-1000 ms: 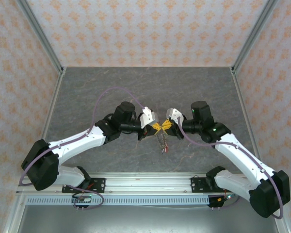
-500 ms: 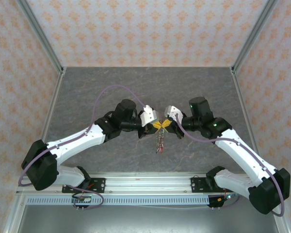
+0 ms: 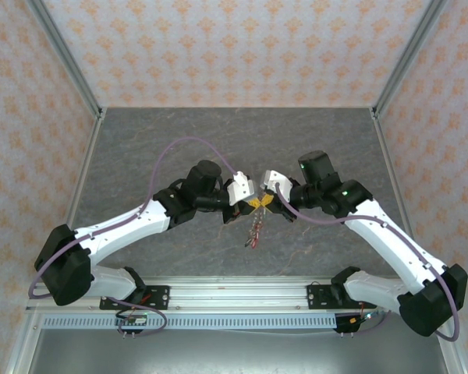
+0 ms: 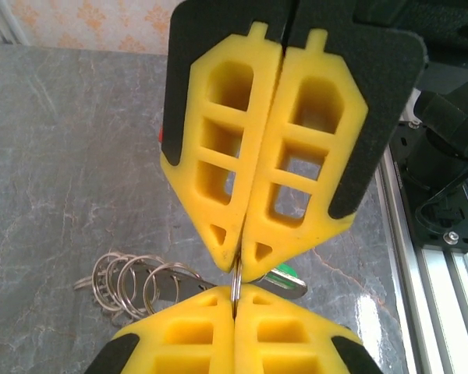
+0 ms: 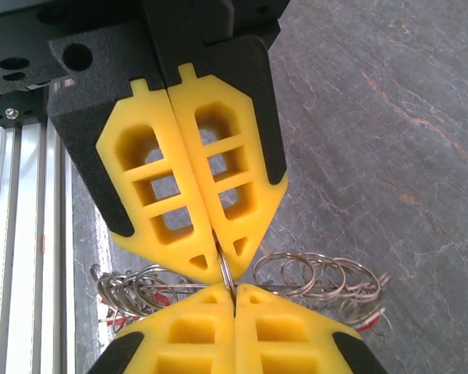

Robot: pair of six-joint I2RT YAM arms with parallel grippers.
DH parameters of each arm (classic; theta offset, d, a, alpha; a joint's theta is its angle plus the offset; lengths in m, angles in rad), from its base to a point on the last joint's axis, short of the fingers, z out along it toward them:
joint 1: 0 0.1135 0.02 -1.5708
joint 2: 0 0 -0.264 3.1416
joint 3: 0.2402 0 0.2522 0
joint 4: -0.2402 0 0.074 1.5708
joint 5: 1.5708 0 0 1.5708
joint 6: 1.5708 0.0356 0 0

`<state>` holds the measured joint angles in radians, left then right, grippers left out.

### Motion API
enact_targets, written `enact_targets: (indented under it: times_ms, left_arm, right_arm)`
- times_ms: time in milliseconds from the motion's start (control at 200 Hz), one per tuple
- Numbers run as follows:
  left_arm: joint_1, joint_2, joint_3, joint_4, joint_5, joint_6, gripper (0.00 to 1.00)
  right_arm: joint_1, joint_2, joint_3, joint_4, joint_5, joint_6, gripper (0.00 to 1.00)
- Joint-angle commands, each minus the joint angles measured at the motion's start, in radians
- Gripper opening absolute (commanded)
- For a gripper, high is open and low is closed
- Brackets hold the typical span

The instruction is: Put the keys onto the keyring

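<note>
well, both arms reach toward the middle of the table (image 3: pixel 140 156), a flat grey top with pale veins like stone, and their tips meet there nose to nose. the left gripper (image 4: pixel 234 291) has its two fingers pressed together, and between them it pinches the thin wire of the keyring (image 4: pixel 236 277). the right gripper (image 5: pixel 234 290) is pressed together in the same way and pinches the same wire from the opposite side, so the two pairs of tips are almost touching.

the fingers (image 4: pixel 352 109) are of yellow plastic with a soft, foam-like look. they are cut with open windows like a short ladder and narrow to a point, and each one sits on a matt black backing.

the keyring is seen from its edge in both wrist views, so it looks like a bright steel line that stands upright in the narrow gap between the tips. many small rings (image 4: pixel 121 279) of shiny round wire are bunched beside it, overlapping each other like loose coils.

the keys (image 3: pixel 254 232) hang with these rings in one thin, tangled bundle just below the meeting point, toward the near edge. they are very small. little red plastic pieces show among the rings, and a green key (image 4: pixel 287 279) lies just beside the tips in the left wrist view. i cannot tell if the bundle touches the table.

a ribbed aluminium rail (image 3: pixel 234 292) runs along the near edge.
</note>
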<state>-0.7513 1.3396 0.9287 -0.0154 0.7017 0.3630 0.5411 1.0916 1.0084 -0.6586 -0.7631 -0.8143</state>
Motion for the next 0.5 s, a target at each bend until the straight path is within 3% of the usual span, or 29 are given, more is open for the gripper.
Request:
enact_targets:
  times_ms: [0,395,495]
  left_arm:
    - [-0.004,-0.021,-0.011,0.075,-0.004,-0.033,0.0]
    - [0.001,-0.034,-0.074,0.256,0.073,-0.141,0.0]
    - [0.001,-0.028,-0.073,0.274,0.083,-0.155,0.0]
  right_arm:
    - [0.009,-0.028,0.026,0.007,0.008,-0.026,0.07]
    - [-0.032,-0.091,-0.182,0.22,-0.058,0.081,0.16]
    - [-0.047,-0.093,-0.211,0.261,-0.096,0.101,0.13]
